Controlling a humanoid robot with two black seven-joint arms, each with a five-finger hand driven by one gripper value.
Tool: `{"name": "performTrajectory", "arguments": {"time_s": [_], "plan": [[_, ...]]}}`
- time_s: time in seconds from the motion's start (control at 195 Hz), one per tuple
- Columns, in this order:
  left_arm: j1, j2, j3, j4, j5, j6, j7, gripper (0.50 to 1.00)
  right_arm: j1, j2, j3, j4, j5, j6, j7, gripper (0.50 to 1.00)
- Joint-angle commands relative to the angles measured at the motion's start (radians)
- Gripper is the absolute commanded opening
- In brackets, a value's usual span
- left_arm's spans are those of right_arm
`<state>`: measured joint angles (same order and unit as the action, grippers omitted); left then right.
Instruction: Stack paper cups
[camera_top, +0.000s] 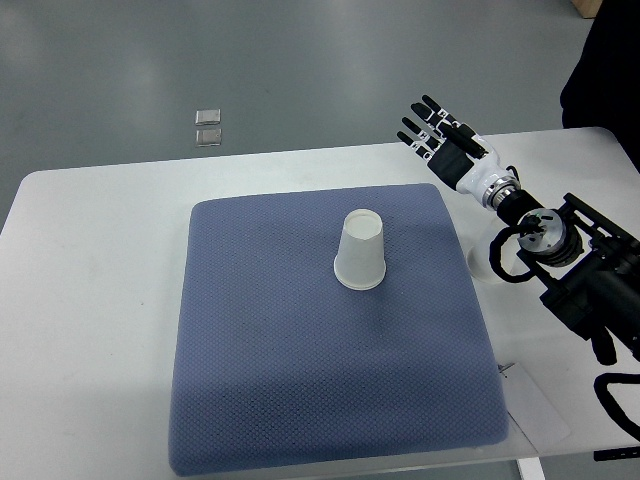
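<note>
Paper cup (361, 250) inverted, right hand (442, 136) open, empty

White paper cup (361, 251), blue dotted mat (300, 350), white table (90, 260).

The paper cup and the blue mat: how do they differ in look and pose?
The paper cup is white and smooth; the blue mat is dark blue and textured. The cup stands upside down, mouth on the mat; the mat lies flat on the white table. The cup is small; the mat is much wider.
</note>
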<state>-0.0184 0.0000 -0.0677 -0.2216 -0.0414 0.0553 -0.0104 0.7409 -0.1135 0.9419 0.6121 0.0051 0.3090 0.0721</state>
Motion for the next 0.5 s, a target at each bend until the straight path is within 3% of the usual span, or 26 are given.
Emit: {"name": "performTrajectory", "arguments": {"time_s": [0.0,0.493], "plan": [[0.0,0.0,-0.001,-0.002,0.0,0.0,0.0,1.0,0.0,-0.002,0.0,0.0,0.0,0.001,0.0,0.928],[0.0,0.0,0.0,-0.007,0.0,0.0,0.0,1.0,0.028,-0.018,-0.06,0.001,-0.031,0.03,-0.006,0.928]]}}
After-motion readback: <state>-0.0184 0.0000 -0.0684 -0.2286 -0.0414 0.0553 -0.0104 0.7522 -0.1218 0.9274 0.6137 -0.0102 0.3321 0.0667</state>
